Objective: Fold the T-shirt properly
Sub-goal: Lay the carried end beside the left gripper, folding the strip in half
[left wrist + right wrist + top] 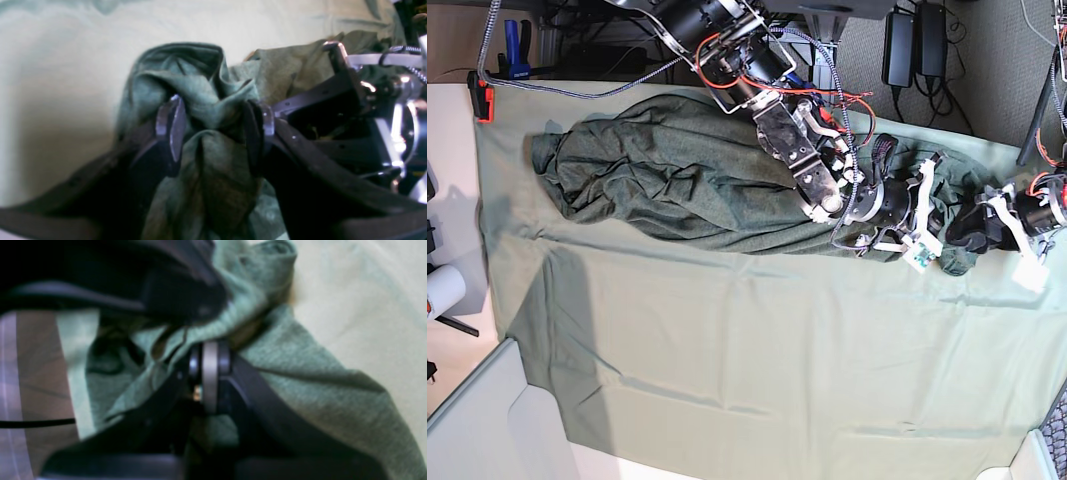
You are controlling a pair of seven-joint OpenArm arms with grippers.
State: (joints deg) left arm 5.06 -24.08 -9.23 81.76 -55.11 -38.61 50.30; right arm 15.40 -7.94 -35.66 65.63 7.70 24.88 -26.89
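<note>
Pale mint cloth covers the table, and the T-shirt lies bunched along its far side, dark olive, heathered, deeply wrinkled. Left pincer stands wide with a gathered fold between its jaws. Right pincer is clamped tight on T-shirt fabric.

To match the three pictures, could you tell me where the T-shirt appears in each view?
Left wrist: T-shirt bunched at centre, between the left gripper fingers.
Right wrist: it drapes from top centre to lower right, around the shut right gripper.
Base: stretched along the upper part.
Shared landmark: the mint-green table cloth.
</note>
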